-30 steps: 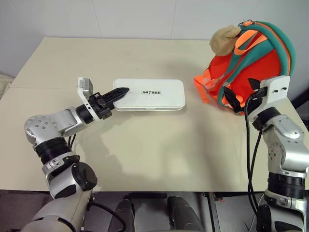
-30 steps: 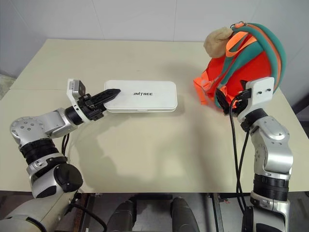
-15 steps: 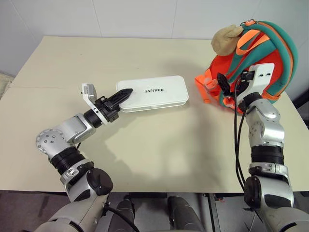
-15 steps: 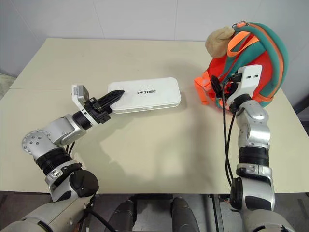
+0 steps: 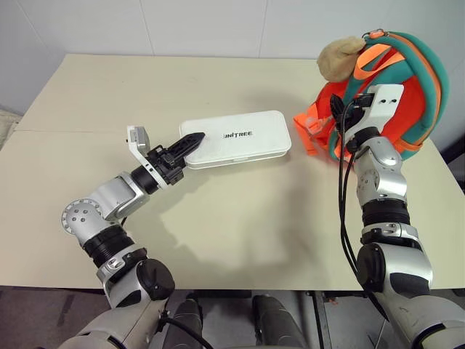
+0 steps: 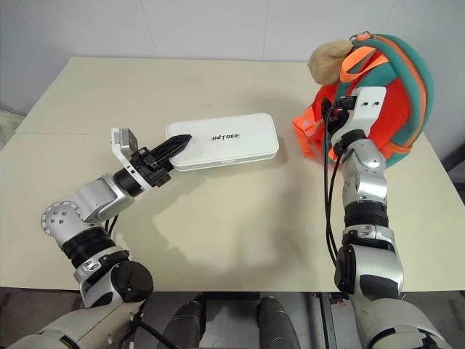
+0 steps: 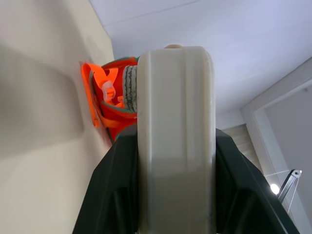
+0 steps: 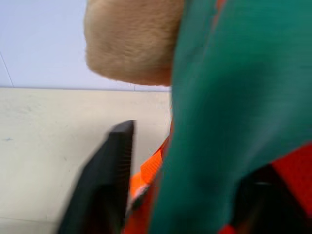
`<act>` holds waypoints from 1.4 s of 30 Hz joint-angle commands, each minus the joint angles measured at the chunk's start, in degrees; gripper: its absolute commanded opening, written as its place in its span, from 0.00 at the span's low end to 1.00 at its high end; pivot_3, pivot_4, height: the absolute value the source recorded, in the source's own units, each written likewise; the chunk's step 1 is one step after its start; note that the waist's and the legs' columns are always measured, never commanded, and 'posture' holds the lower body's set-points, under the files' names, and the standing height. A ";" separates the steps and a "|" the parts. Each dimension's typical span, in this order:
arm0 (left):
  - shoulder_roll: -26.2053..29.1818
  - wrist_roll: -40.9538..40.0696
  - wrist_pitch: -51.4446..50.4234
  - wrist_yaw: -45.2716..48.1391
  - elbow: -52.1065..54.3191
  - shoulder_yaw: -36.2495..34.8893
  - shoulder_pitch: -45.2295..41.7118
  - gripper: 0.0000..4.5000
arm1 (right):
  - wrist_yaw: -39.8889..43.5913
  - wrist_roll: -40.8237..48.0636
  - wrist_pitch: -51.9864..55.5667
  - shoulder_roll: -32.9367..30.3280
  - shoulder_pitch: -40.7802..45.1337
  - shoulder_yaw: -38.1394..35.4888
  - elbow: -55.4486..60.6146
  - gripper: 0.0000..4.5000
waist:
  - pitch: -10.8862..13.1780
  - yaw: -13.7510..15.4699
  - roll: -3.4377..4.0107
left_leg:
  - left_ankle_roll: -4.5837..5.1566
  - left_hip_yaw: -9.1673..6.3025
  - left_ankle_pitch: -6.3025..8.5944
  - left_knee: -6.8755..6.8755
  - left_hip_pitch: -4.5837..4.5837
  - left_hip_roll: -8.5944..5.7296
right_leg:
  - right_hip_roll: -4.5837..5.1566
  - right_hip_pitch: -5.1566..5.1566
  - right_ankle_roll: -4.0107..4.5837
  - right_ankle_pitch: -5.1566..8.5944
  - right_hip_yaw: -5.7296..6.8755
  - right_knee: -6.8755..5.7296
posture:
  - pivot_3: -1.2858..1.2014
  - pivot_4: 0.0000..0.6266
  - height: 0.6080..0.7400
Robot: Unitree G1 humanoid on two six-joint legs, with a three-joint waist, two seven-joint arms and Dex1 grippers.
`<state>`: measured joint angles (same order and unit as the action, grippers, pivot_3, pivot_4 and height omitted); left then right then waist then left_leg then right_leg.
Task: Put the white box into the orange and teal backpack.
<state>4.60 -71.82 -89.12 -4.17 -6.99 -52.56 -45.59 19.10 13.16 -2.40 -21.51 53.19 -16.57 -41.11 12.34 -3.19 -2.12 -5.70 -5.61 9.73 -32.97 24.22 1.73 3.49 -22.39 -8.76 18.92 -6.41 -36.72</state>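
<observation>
White box held near orange-and-teal backpack on a beige table

White box point(image 5: 236, 138): flat, long plastic case with rounded corners and dark "UNITREE" lettering on its lid; closed, held slightly askew above the table's point(image 5: 240, 225) middle, its left end clamped between black fingers, its right end just short of the backpack's orange webbing. Orange and teal backpack point(image 5: 414, 102): small, rounded, bright orange body with teal trim and straps crossed by orange webbing; it stands upright at the table's right rear, strap side facing the box, a tan plush bear point(image 5: 341, 57) at its upper left, loose orange webbing spilling onto the table toward the box.
</observation>
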 commanded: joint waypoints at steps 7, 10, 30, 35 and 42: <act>7.43 -4.65 4.66 0.74 -2.24 5.35 2.04 0.31 | 1.57 2.97 3.36 0.68 -1.93 0.22 8.67 0.00 | 0.00 -0.12 0.01 | 0.00 0.00 0.00 0.01 0.00 0.01 | -0.01 -0.02 0.00 0.00 0.00 -0.02 | 0.52 0.24 1.00; 11.82 -3.79 6.67 2.13 -4.62 6.05 1.67 0.31 | 4.34 6.75 8.78 2.19 -5.21 1.51 18.68 0.00 | 0.01 -0.14 0.02 | 0.00 -0.01 0.00 0.02 0.01 0.01 | -0.01 -0.03 0.00 0.00 0.00 -0.02 | 0.52 0.24 1.00; 34.50 9.86 17.93 23.43 -22.71 17.00 -3.84 0.31 | 11.79 49.65 46.08 -1.77 -15.97 2.47 68.62 0.00 | 0.07 0.08 0.12 | -0.03 -0.03 0.02 0.64 0.03 0.06 | 0.00 -0.23 0.19 0.19 0.07 0.13 | 0.52 0.24 1.00; 36.18 12.53 18.21 28.05 -24.77 19.10 -5.20 0.31 | 13.65 57.09 49.92 -6.63 -19.11 2.97 72.28 0.00 | 0.07 0.13 0.12 | -0.02 -0.02 0.02 0.87 0.04 0.06 | 0.03 -0.26 0.18 0.23 0.08 0.32 | 0.52 0.24 1.00; 38.61 15.75 18.61 34.43 -24.50 21.76 -5.37 0.31 | 21.64 57.40 50.41 -14.04 -23.92 5.11 74.64 0.00 | 0.07 -0.04 0.12 | -0.01 0.00 0.03 0.87 0.03 0.06 | 0.02 -0.27 0.20 0.27 0.09 0.32 | 0.52 0.24 1.00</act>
<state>41.36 -55.97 -71.15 27.74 -32.50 -30.34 -49.22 38.94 68.93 48.95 -34.69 28.59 -11.14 30.98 12.41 -3.22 -2.01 -5.71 -5.61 9.76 -32.10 24.23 1.79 3.52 -22.66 -8.56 19.19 -6.32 -36.41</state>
